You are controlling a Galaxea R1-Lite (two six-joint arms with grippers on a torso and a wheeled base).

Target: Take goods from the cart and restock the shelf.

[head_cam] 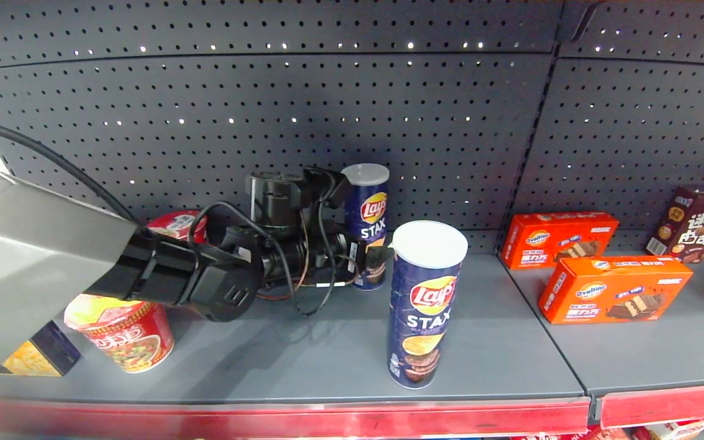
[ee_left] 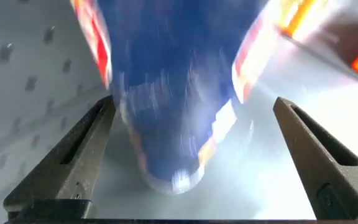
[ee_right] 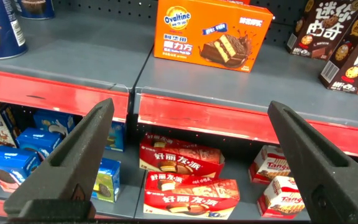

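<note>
The rear chips can [head_cam: 365, 214] stands upright at the back of the shelf [head_cam: 303, 373], just before the pegboard wall [head_cam: 266, 122], and between the fingers of the left pincer [ee_left: 194, 106]. That pincer is released, its fingers spread wide. One finger sits close against the can's side, touching or not I cannot tell, and the other stands well apart from it.

A second chips can [head_cam: 425, 305] stands nearer the shelf's front edge, just off the pincer's outer side. Two noodle cups [head_cam: 126, 336] flank the arm behind the pincer.

The main risk looks to be in backing out: the can is tall and narrow, so the close finger could drag or tip it. A sideways swing of the wrist and its loose cables might also knock over the front can.

The right pincer [ee_right: 190, 106] hangs released and grips nothing, facing the shelf's red front edge below an orange wafer box [ee_right: 213, 34].
</note>
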